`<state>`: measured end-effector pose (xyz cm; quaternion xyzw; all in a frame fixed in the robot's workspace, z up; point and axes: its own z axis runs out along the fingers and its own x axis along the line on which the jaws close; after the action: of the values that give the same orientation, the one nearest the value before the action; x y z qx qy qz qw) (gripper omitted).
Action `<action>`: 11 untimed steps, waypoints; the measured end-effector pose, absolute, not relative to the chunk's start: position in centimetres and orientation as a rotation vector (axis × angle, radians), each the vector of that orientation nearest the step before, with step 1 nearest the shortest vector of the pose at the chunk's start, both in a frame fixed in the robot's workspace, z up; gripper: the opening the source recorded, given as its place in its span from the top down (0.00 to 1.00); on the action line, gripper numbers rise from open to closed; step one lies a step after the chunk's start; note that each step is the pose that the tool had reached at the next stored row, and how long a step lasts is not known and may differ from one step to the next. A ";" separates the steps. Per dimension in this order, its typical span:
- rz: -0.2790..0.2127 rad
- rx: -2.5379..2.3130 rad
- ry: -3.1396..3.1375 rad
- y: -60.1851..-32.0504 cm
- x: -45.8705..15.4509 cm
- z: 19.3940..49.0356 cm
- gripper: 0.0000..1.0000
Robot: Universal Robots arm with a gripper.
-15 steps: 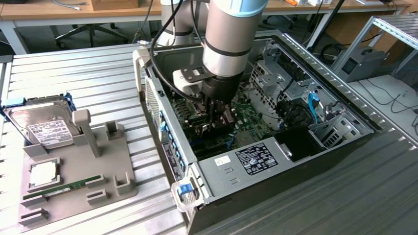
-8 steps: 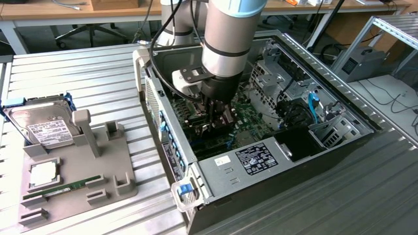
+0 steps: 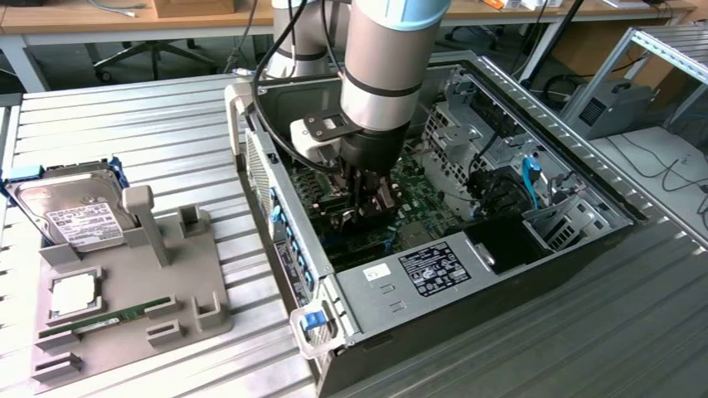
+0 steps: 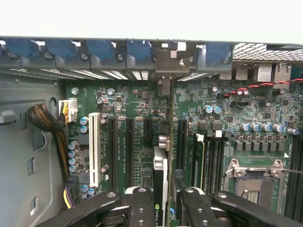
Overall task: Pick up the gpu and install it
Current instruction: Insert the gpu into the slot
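My gripper (image 3: 370,197) reaches down into the open computer case (image 3: 575,178), over the green motherboard (image 4: 137,118). It is shut on the gpu (image 4: 161,182), which the wrist view shows edge-on between the two black fingers (image 4: 142,208), its cooler label facing sideways. The card stands upright among the black expansion slots (image 4: 129,146). Its silver end bracket (image 4: 171,61) lies against the case's rear slot openings with blue clips. Whether the card's edge sits fully in a slot I cannot tell.
A white slot (image 4: 93,149), memory slots (image 4: 208,161) and the bare CPU socket (image 4: 258,177) flank the card. Sleeved cables (image 4: 45,118) lie by the case wall. On the exterior view's left, a grey holder (image 3: 133,290) carries a hard drive (image 3: 72,211) and a memory stick (image 3: 105,319).
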<state>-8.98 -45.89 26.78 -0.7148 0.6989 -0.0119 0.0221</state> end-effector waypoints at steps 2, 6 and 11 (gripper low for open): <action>-0.036 -2.214 2.164 -45.9 -9.0 26.8 0.73; -0.035 -2.213 2.164 -45.9 -9.0 26.8 0.73; -0.035 -2.213 2.164 -45.9 -9.0 26.9 0.73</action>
<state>-8.98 -45.89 26.92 -0.7148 0.6989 -0.0114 0.0232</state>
